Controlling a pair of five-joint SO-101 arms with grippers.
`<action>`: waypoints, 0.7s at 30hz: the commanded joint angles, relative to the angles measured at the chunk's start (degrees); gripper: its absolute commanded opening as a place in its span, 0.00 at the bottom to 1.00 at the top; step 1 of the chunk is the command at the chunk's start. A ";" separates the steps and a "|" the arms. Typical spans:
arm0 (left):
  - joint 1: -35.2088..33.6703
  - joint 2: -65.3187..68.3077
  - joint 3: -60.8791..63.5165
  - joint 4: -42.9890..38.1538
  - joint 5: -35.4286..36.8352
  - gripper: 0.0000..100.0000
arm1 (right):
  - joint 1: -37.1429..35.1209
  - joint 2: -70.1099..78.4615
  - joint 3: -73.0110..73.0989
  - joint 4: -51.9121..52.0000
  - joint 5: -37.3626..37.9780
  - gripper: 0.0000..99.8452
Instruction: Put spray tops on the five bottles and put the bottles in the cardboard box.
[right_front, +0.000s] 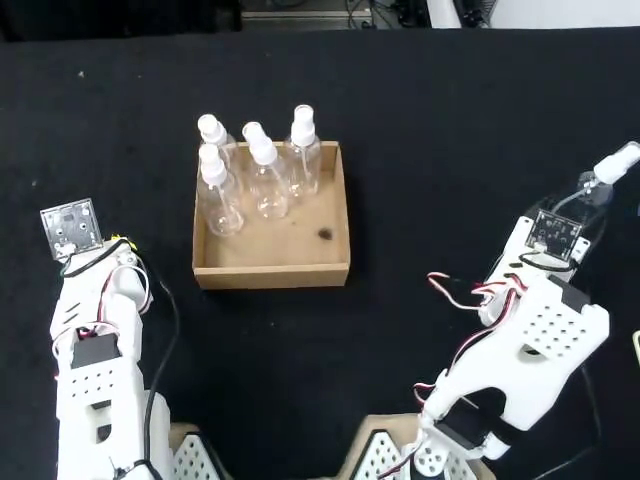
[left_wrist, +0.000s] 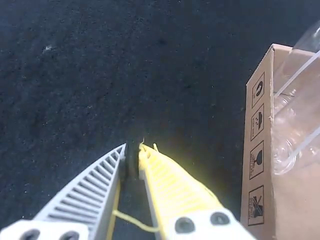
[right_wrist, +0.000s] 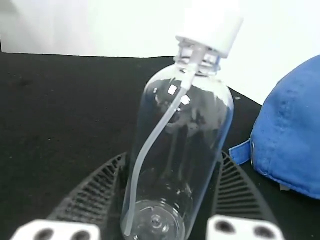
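Bottle (right_wrist: 180, 115) between right gripper's fingers beside blue hat (right_wrist: 292, 145); left gripper (left_wrist: 133, 148) closed.

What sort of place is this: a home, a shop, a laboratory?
Probably a robotics laboratory or workshop: a left arm and a right arm stand side by side at a black-covered table, with cables beyond its far edge.

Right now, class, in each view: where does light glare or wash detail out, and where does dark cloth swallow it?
Right wrist view: the backdrop behind the spray top is washed white; glints sit on the bottle. High view: the black cloth reads flat; the clear bottles in the cardboard box show mainly by white tops. Left wrist view: bright streaks cross a boxed bottle.
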 joint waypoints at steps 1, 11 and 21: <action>-0.13 -1.14 -0.66 -1.23 0.35 0.03 | 1.93 1.89 -6.02 -1.23 0.00 0.19; 0.04 -1.14 -0.66 -1.23 0.35 0.03 | 3.96 8.48 -13.23 -1.49 0.00 0.19; 0.04 -1.14 -0.66 -1.32 0.35 0.03 | 3.52 8.57 -13.14 -1.23 0.00 0.20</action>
